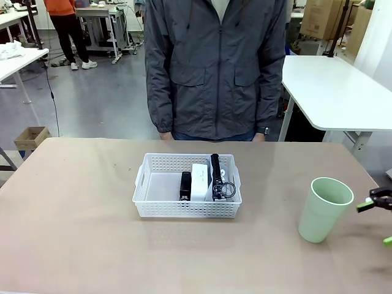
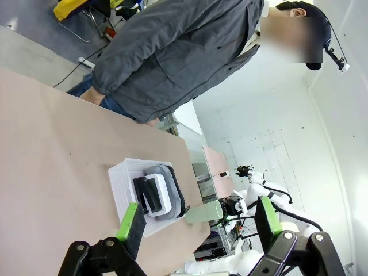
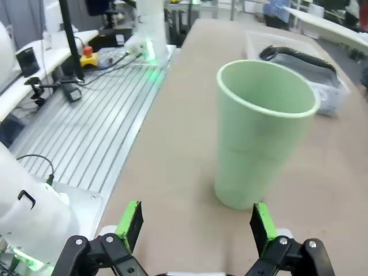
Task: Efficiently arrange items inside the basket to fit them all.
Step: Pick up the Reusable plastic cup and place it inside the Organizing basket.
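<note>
The white basket (image 1: 184,208) sits mid-table. Inside it, from left to right, lie a black stapler (image 1: 185,185), a small white box (image 1: 200,180) and a black and grey object with a ring. Its left part is bare. A tall pale-green cup (image 1: 324,208) stands upright on the table to the right, outside the basket. My right gripper (image 1: 376,223) is open just right of the cup. In the right wrist view the cup (image 3: 261,132) stands close ahead of the open right gripper (image 3: 195,224), untouched. My left gripper (image 2: 199,221) is open and holds nothing, looking down on the basket (image 2: 121,187) from a distance.
A person in a grey jacket (image 1: 214,67) stands at the far edge, hands hanging at table height. A white table (image 1: 337,92) stands behind to the right. The brown tabletop (image 1: 73,214) has free room left of and in front of the basket.
</note>
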Controlling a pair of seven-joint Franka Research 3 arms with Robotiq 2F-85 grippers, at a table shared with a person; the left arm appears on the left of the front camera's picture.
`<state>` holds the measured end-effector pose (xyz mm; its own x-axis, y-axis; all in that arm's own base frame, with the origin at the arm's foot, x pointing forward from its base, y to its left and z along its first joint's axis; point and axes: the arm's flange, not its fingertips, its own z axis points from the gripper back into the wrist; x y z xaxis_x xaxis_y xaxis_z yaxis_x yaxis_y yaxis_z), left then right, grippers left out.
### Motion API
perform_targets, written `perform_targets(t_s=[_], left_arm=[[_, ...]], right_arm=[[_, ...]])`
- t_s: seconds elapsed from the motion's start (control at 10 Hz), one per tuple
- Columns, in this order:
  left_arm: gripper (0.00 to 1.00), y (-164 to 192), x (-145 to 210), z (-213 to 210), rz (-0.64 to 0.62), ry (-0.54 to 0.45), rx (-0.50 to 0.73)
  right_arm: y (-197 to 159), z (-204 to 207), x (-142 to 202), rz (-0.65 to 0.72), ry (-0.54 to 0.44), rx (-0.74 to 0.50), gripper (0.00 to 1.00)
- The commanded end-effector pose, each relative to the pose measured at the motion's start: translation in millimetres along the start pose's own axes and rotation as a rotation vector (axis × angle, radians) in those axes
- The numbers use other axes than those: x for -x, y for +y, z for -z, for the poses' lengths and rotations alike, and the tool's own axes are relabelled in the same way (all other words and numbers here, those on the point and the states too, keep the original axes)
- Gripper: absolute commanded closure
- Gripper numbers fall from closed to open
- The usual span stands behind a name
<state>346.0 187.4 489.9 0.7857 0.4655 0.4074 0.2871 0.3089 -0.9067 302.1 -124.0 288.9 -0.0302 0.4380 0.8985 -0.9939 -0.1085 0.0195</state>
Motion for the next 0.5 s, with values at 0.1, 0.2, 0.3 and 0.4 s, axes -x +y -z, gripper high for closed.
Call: perform_targets(t_s=[0.1,0.2,0.3,0.4], left_arm=[[0.0,-2.5,1.8,-1.1,0.0,0.002,-0.003],[0.0,-2.5,1.8,-1.1,0.0,0.002,-0.003],[0.0,-2.5,1.8,-1.1,0.0,0.002,-0.003],[0.0,-2.5,1.8,-1.1,0.0,0.002,-0.003]], right_arm=[[-11.3,6.0,17.0,0.035,0.023,-0.044,0.0],[-2.3,8.6,7.3,0.02,-0.006,-0.032,0.0],[-2.3,8.6,7.3,0.02,-0.006,-0.032,0.0],[-2.3,8.6,7.3,0.02,-0.006,-0.032,0.0]])
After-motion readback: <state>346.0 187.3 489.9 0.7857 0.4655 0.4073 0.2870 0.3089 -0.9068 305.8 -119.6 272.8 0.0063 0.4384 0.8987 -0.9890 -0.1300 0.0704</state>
